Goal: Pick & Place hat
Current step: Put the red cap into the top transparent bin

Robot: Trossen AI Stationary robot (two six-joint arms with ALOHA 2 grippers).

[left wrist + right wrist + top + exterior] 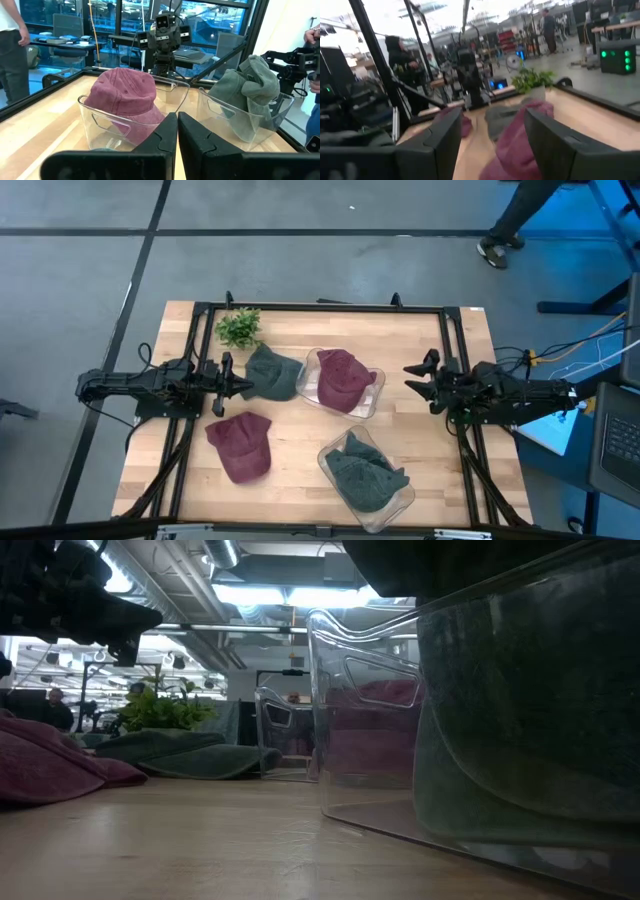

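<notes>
Two hats are still loose on the table: the green hat [272, 373] just ahead of your left gripper [243, 386], the maroon hat [241, 446] nearer the front edge. Your left fingers are pressed together and empty, raised above the green one; pushing forward like this could pass over it instead of grasping. Your right gripper [418, 380] waits spread, beside the maroon-filled bin [372, 402].

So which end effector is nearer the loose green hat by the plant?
Left. The left end effector is shut above the loose green hat's edge, not touching it. The right end effector is open across the table, beyond the bin with the red hat.
</notes>
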